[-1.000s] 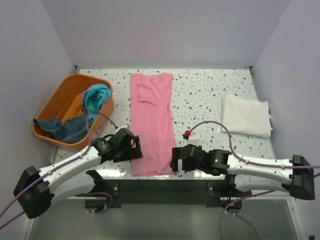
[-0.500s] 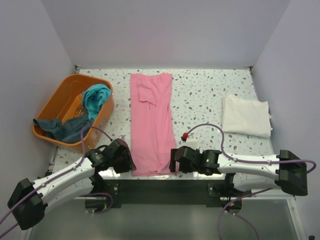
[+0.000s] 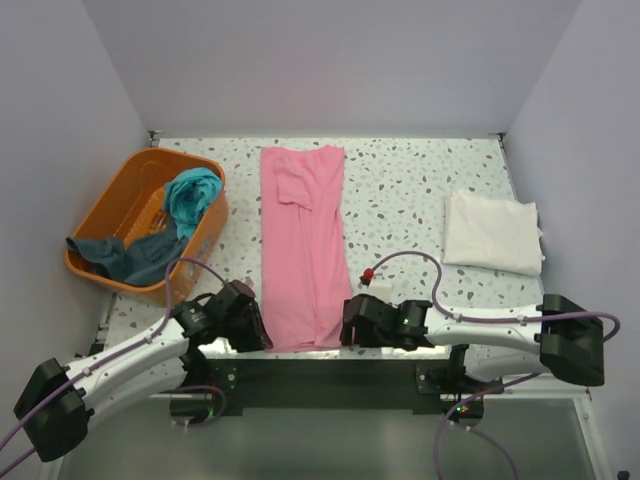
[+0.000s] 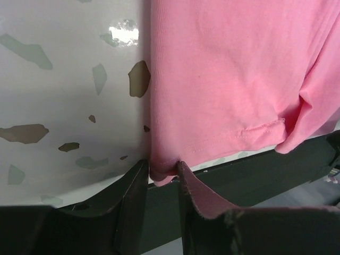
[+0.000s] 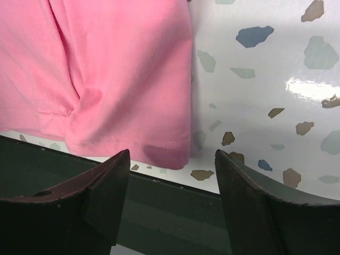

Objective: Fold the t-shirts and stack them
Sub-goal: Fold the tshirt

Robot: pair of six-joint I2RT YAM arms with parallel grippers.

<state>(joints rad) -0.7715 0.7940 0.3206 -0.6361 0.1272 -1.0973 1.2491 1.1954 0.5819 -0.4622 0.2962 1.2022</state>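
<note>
The pink t-shirt (image 3: pixel 303 240) lies as a long strip down the middle of the speckled table, its hem at the near edge. My left gripper (image 3: pixel 256 336) pinches the hem's near left corner; in the left wrist view the pink t-shirt (image 4: pixel 223 79) bunches between the fingers of my left gripper (image 4: pixel 161 172). My right gripper (image 3: pixel 349 330) stands open at the near right corner. In the right wrist view my right gripper (image 5: pixel 172 156) has a finger on each side of the pink t-shirt's (image 5: pixel 122 69) corner, not touching it.
A folded cream-white t-shirt (image 3: pixel 492 232) rests at the right. The orange basket (image 3: pixel 112 208) at the left holds a teal t-shirt (image 3: pixel 192 192) and a dark slate-blue t-shirt (image 3: pixel 125 258) draped over its rim. The table's near edge (image 5: pixel 159 188) drops off just below the hem.
The left arm drew back to the hem at the near edge, and the right gripper lowered there. The left jaws closed onto the pink corner. The right jaws narrowed but stay apart.
</note>
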